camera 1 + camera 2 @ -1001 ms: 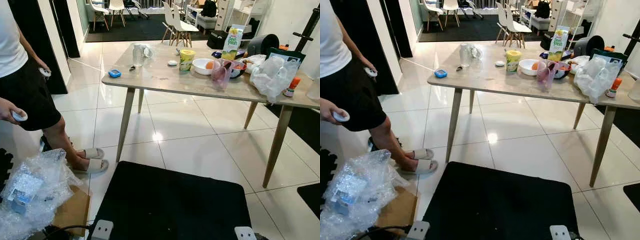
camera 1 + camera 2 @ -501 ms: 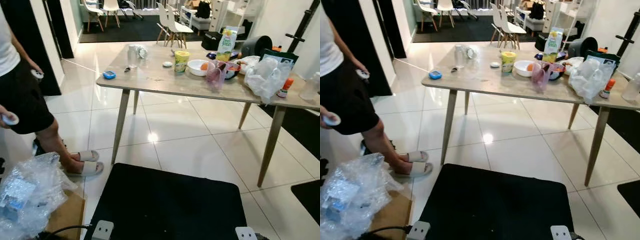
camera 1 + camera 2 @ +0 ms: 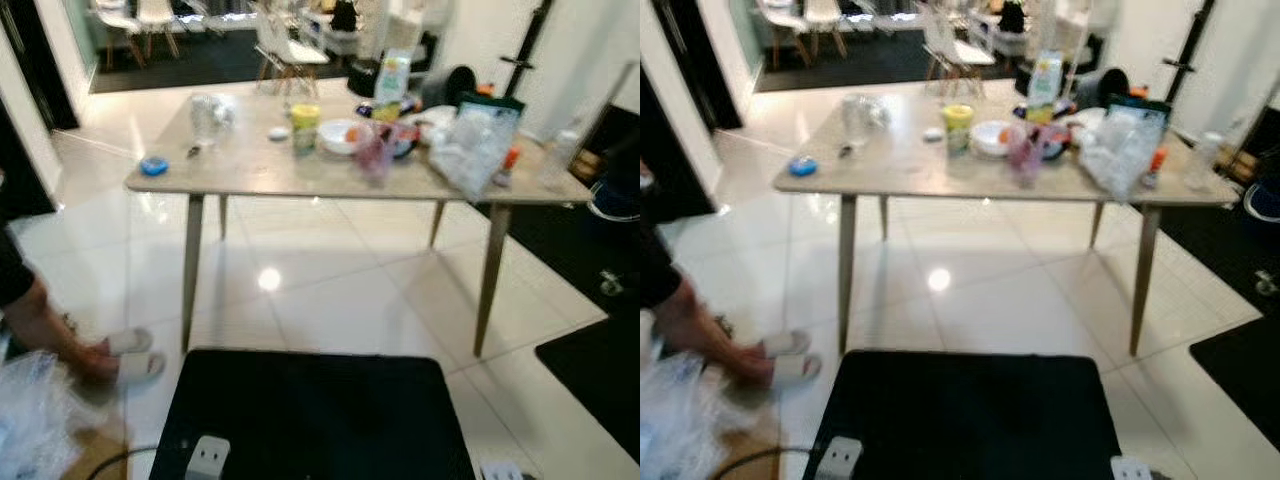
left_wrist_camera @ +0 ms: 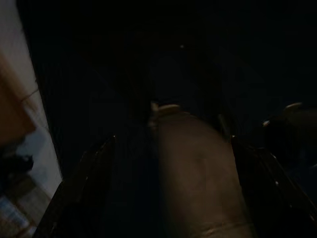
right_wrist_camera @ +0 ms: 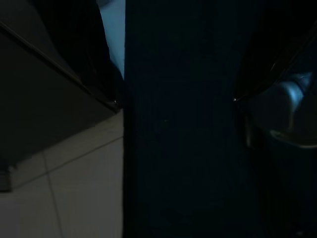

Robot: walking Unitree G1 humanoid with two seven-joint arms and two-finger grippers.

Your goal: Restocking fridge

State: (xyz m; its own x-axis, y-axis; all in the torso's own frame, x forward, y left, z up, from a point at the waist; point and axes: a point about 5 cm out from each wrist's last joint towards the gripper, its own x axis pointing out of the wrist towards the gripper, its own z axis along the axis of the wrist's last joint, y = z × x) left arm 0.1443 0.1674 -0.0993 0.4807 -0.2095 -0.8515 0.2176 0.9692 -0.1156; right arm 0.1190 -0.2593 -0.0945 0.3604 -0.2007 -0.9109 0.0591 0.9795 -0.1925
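Head views are blurring; a wooden table is standing on white floor tiles, loaded with groceries; a tall juice carton is sitting toward the far edge, upright; a yellow tub is standing near the table's middle, with a white bowl just beside it on the robot's right; a pink translucent cup is sitting nearer the front edge; a crumpled clear plastic bag is lying toward the right end, with a small orange-capped bottle just beside it; toward the left end, a clear glass jug is standing and a small blue object is lying close to the corner; the robot's own flat black base is showing in front of the table; a person's leg, in pale slippers, is showing at the left edge, near a heap of bubble wrap; white chairs are standing in the far room; left gripper and right gripper are hanging in deep shade, wrist views nearly black; cannot tell whether either one is released or clenched.
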